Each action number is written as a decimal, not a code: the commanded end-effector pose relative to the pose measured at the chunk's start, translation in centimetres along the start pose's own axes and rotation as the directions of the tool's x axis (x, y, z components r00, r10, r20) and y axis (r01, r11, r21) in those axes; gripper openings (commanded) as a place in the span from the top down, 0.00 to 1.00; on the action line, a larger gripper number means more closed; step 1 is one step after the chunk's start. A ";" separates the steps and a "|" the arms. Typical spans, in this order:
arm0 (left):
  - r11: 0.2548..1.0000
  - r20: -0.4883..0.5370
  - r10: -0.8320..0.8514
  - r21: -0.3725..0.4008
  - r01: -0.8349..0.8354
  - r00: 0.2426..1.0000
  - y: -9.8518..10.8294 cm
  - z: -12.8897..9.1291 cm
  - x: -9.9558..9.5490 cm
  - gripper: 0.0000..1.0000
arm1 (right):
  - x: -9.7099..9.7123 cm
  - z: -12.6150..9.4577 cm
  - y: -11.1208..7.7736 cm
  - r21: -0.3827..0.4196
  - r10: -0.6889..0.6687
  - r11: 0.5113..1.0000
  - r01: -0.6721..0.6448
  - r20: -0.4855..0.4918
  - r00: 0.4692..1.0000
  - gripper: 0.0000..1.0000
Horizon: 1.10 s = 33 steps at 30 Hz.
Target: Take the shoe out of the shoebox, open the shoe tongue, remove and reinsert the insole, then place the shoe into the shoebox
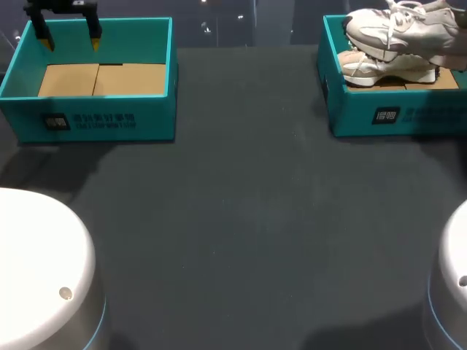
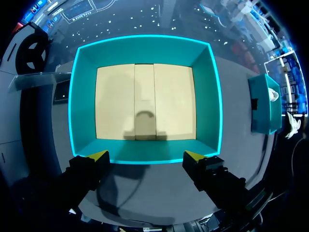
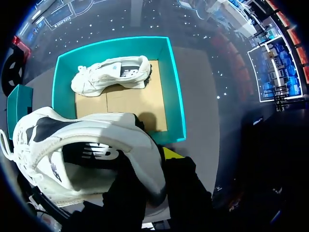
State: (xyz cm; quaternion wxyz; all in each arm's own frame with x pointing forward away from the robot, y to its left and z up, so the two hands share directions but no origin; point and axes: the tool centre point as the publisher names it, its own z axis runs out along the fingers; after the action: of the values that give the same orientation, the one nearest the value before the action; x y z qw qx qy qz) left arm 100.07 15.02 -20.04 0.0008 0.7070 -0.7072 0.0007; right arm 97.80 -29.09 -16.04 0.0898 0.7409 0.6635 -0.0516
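Observation:
A white shoe (image 1: 401, 25) hangs above the right teal shoebox (image 1: 394, 117). My right gripper (image 3: 159, 166) is shut on its heel collar; one yellow fingertip (image 3: 171, 153) shows outside the shoe (image 3: 82, 150), the other is hidden inside it. A second white shoe (image 1: 387, 69) stands on its sole in that box (image 3: 175, 87), against its wall ahead of the gripper (image 3: 111, 72). My left gripper (image 1: 71, 40) hangs open over the near side of the left teal shoebox (image 1: 95, 117). Nothing is between its fingers (image 2: 147, 157).
The left shoebox (image 2: 145, 48) holds only its brown cardboard floor (image 2: 145, 101). The right box (image 2: 263, 108) shows off to the side of the left gripper. The white arm bases (image 1: 36, 270) (image 1: 452, 277) stand at the near corners of the dark table (image 1: 248, 219).

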 end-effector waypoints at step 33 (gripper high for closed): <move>1.000 0.001 0.000 0.000 0.000 1.000 0.0 0.0 0.0 0.00 | 12.5 -9.3 -16.1 -0.091 0.074 0.994 -0.064 0.119 0.990 1.00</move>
State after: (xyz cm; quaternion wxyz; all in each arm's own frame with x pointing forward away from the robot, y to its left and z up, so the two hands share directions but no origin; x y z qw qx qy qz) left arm 100.07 15.02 -20.04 0.0008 0.7070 -0.7072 0.0007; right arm 84.08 -14.69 -10.05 0.1351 0.7595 0.6313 -0.0796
